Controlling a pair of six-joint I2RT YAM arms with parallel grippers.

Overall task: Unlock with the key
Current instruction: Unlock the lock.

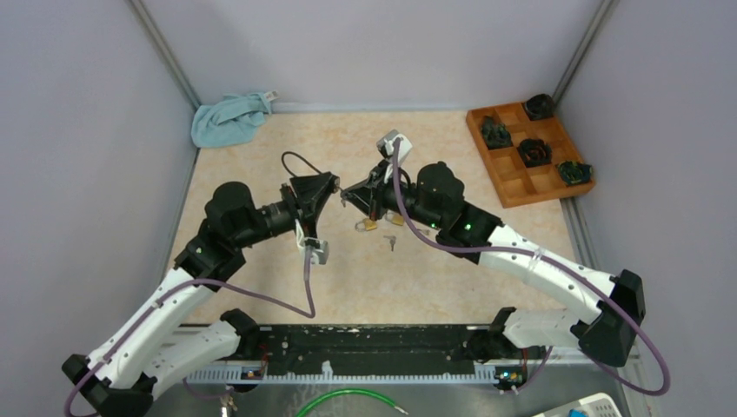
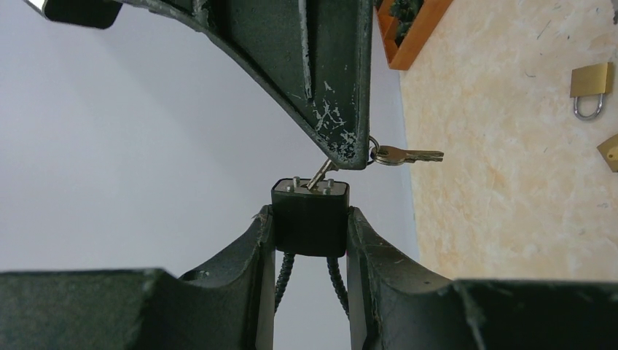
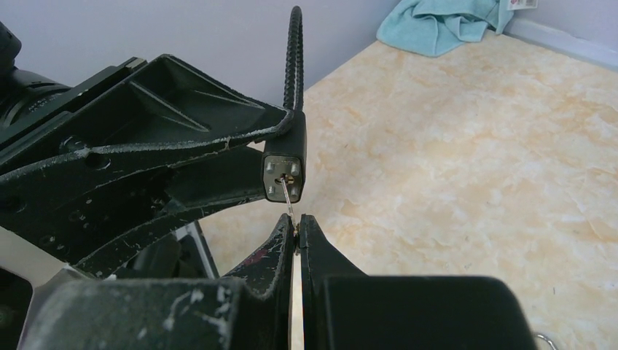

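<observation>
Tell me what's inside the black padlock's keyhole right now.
A key sits in it, its outer end pinched by the right gripper. Its depth is hidden inside the padlock body, clamped by the left gripper.

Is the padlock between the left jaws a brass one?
No, the padlock clamped between the left jaws is black; a brass padlock lies apart on the table.

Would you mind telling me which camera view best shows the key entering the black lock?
Right wrist: it faces the keyhole end of the black lock, with the key in it, pinched by the right gripper. Left wrist shows the key side-on, tilted. Top external is too small to tell.
</observation>
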